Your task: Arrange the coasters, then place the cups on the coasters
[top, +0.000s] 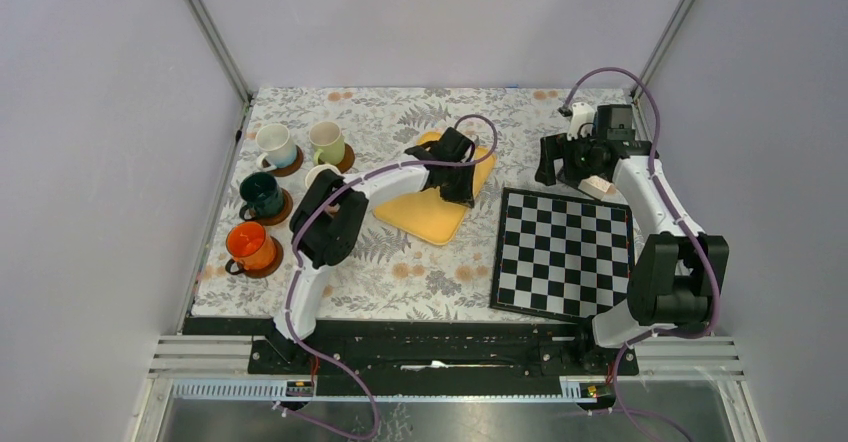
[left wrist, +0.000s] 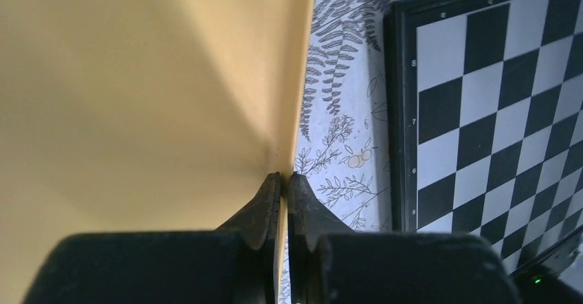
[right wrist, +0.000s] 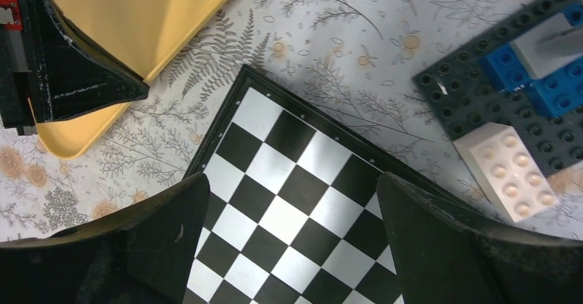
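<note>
Four cups stand on brown coasters at the table's left: a white cup (top: pixel 275 145), a light green cup (top: pixel 327 142), a dark green cup (top: pixel 261 195) and an orange cup (top: pixel 250 247). The coaster (top: pixel 268 266) under the orange cup shows as a dark rim. A further pale cup (top: pixel 320 173) peeks out behind the left arm. My left gripper (top: pixel 455 177) (left wrist: pixel 284 175) is shut on the right edge of the yellow tray (top: pixel 430 214) (left wrist: pixel 137 77), which tilts up. My right gripper (top: pixel 560 167) (right wrist: pixel 292 183) hangs open over the chequered board, holding nothing.
The black-and-white chequered board (top: pixel 565 252) (right wrist: pixel 289 146) lies right of centre, close to the tray. A dark baseplate with blue bricks (right wrist: pixel 509 77) and a white brick (right wrist: pixel 509 170) sit at the back right. Walls close in on both sides.
</note>
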Robot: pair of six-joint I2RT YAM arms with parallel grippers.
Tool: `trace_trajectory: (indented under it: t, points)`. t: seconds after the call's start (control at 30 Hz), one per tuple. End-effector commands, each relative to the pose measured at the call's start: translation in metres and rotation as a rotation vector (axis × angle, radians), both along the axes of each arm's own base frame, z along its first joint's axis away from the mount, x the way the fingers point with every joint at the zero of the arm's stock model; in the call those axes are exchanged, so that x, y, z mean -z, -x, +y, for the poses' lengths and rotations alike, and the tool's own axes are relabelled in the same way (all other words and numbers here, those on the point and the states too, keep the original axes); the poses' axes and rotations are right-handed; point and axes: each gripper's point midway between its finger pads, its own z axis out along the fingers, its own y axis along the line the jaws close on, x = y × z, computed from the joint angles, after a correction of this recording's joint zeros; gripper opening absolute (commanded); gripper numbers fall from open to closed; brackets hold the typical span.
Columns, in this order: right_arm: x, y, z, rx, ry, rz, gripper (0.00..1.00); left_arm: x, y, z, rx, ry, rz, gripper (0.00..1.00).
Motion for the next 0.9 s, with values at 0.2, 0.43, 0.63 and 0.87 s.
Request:
trace_trajectory:
  t: [0.2, 0.43, 0.63, 0.87]
  points:
    - [-0.017, 0.003, -0.008, 0.000, 0.002, -0.047, 0.98, 0.006, 0.021, 0.005, -0.369, 0.018, 0.105, 0.00]
    - [-0.017, 0.004, -0.009, 0.000, 0.005, -0.044, 0.98, 0.005, 0.020, 0.016, -0.408, -0.007, 0.074, 0.00]
    - [-0.015, 0.005, -0.009, -0.006, 0.010, -0.047, 0.98, 0.001, 0.025, 0.038, -0.481, -0.015, 0.061, 0.01]
    - [-0.016, 0.008, -0.007, -0.008, -0.004, -0.044, 0.98, 0.003, 0.008, 0.043, -0.498, -0.015, 0.026, 0.03]
